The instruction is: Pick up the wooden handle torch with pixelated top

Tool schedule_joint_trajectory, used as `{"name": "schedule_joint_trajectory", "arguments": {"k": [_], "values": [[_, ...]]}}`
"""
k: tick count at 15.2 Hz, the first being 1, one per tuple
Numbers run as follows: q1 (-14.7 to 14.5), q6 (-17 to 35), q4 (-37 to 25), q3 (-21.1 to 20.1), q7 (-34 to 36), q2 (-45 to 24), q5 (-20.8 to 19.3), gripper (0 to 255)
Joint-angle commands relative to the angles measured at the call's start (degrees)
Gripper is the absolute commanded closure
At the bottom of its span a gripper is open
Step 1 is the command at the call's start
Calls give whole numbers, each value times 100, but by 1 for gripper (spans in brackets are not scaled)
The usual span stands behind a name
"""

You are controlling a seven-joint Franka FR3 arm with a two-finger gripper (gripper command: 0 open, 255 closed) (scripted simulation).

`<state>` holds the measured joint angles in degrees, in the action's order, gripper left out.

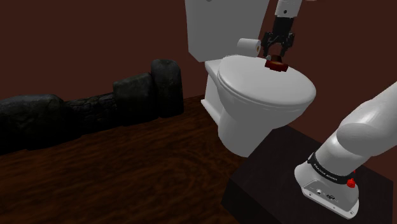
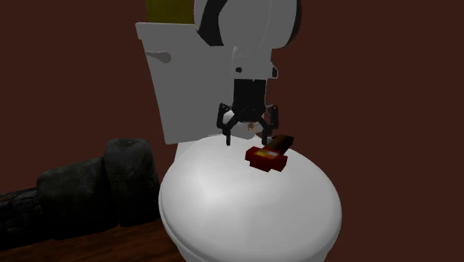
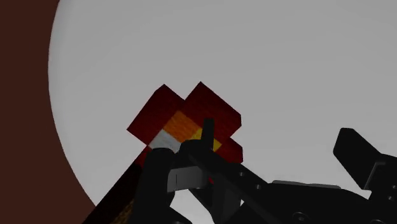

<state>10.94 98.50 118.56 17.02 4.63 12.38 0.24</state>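
The torch (image 2: 269, 155) lies flat on the closed white toilet lid (image 2: 245, 216), towards the tank (image 2: 175, 82). Its blocky red head has an orange-yellow centre, and its handle is dark brown. The gripper (image 2: 246, 135) hangs just above the lid, fingers spread wide and clasping nothing. The torch lies under one fingertip, not between the two. Contact cannot be determined. Dark rocks (image 1: 95, 105) line the wall.

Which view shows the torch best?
Second exterior view: the whole torch lies on the toilet lid, red-and-yellow blocky head and dark handle both visible. Shoulder view shows a small red blob under the gripper; wrist view shows the head close, fingers partly covering the handle.
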Motion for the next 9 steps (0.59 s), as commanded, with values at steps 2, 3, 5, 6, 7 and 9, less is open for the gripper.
{"name": "schedule_joint_trajectory", "arguments": {"k": [2, 3, 5, 6, 7, 9], "values": [[185, 130, -430, 272, 61, -574, 225, 0], [245, 160, -564, 350, 90, -746, 310, 0], [374, 209, -834, 502, 142, -1090, 493, 0], [442, 227, -970, 576, 167, -1260, 591, 0], [514, 242, -1106, 646, 191, -1430, 692, 0], [667, 262, -1378, 782, 239, -1766, 904, 0]]}}
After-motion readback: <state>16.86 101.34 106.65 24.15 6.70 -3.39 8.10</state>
